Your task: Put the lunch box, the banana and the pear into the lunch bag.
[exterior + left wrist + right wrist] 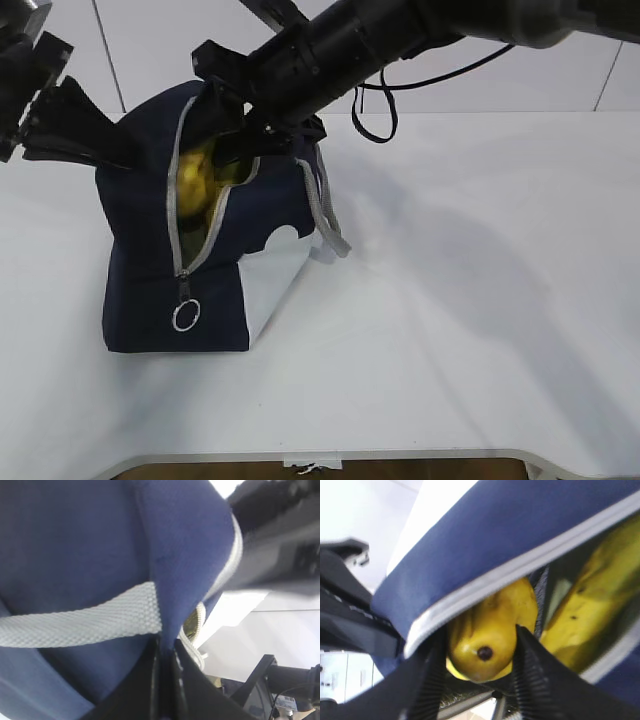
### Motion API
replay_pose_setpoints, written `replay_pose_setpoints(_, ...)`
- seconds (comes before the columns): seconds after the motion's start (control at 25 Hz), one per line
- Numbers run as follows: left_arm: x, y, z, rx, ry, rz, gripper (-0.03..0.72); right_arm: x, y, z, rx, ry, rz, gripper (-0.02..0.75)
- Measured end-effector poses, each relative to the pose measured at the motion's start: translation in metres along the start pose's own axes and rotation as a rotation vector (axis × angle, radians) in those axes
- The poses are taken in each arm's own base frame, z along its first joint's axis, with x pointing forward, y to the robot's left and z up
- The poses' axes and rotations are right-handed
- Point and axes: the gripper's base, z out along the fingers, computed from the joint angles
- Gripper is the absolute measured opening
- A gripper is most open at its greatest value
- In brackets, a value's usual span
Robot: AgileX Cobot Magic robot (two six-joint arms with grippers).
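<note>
The navy lunch bag (150,260) stands at the table's left with its zipper open at the top. My left gripper (122,153) is shut on the bag's rim fabric (170,580), just beside the grey strap (90,620); its jaws pinch the fabric in the left wrist view (165,655). My right gripper (236,152) is inside the bag's mouth and open around the pear (485,615), one finger on each side (481,632). The banana (600,580) lies inside the bag (520,525), to the right of the pear. Yellow fruit (195,178) shows through the opening. The lunch box is hidden.
The zipper's metal ring pull (186,316) hangs on the bag's front face. A grey strap handle (325,215) hangs on its right side. A black cable (375,115) loops from the right arm. The white table (470,300) reaches its front edge (330,455).
</note>
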Motion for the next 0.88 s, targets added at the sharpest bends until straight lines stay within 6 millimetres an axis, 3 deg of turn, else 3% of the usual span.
replay_pose_setpoints(0.12,0.000,0.000,0.000,0.000,-0.001,-0.001,-0.006,-0.002,0.002,-0.001,-0.003,-0.007,-0.008,0.535)
replay_pose_setpoints(0.24,0.000,0.000,0.000,0.003,-0.004,-0.003,-0.006,-0.006,0.003,-0.008,0.025,0.001,-0.045,0.589)
replay_pose_setpoints(0.64,0.001,0.001,0.000,-0.007,0.006,0.002,-0.006,-0.024,0.005,-0.054,0.424,0.052,-0.097,0.586)
replay_pose_setpoints(0.88,0.001,0.001,0.000,-0.008,0.008,0.003,-0.006,-0.022,-0.014,-0.048,0.521,0.083,-0.038,0.583)
